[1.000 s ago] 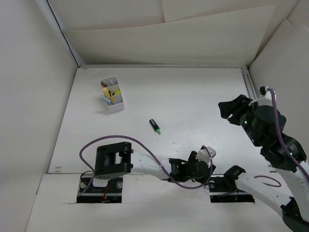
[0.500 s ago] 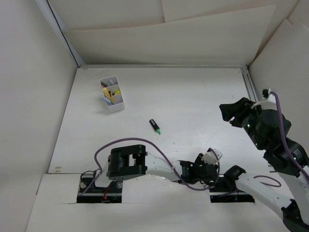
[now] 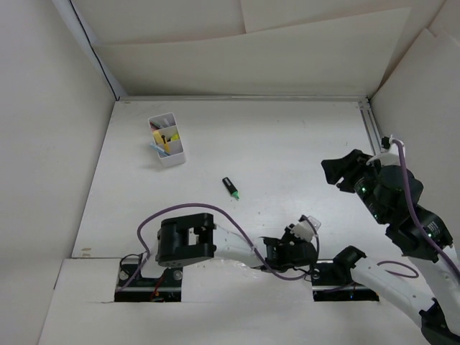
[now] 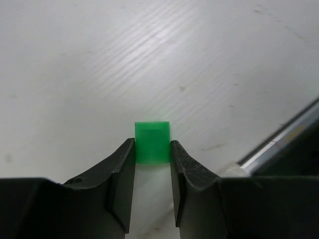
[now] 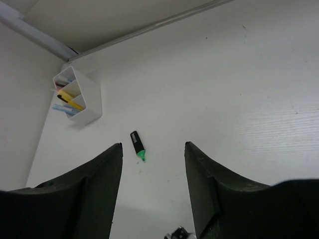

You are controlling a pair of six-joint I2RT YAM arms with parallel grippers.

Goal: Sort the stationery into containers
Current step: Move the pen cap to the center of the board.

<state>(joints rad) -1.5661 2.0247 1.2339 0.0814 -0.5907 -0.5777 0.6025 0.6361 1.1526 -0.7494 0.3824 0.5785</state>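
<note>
A small green plastic piece [image 4: 152,142], shaped like a highlighter cap, rests on the table at the near edge. My left gripper [image 4: 152,147] is shut on it, both fingertips pressed to its sides; from above this gripper [image 3: 291,251] lies low by the arm bases and hides the piece. A black highlighter with a green tip [image 3: 231,187] [image 5: 137,145] lies alone mid-table. The white three-compartment container [image 3: 167,140] [image 5: 82,99] stands at the far left with yellow, blue and red stationery in it. My right gripper [image 3: 346,169] [image 5: 153,145] hangs open and empty, high over the right side.
White walls enclose the table on the left, back and right. A metal rail [image 3: 369,126] runs along the right wall. A purple cable [image 3: 180,208] loops over the left arm's base. A metal bar [image 4: 284,137] crosses the table just right of the left fingers.
The left jaws have closed from wide open onto the green piece, and that arm has shifted a little at the near edge. The right gripper has barely moved, still open.
</note>
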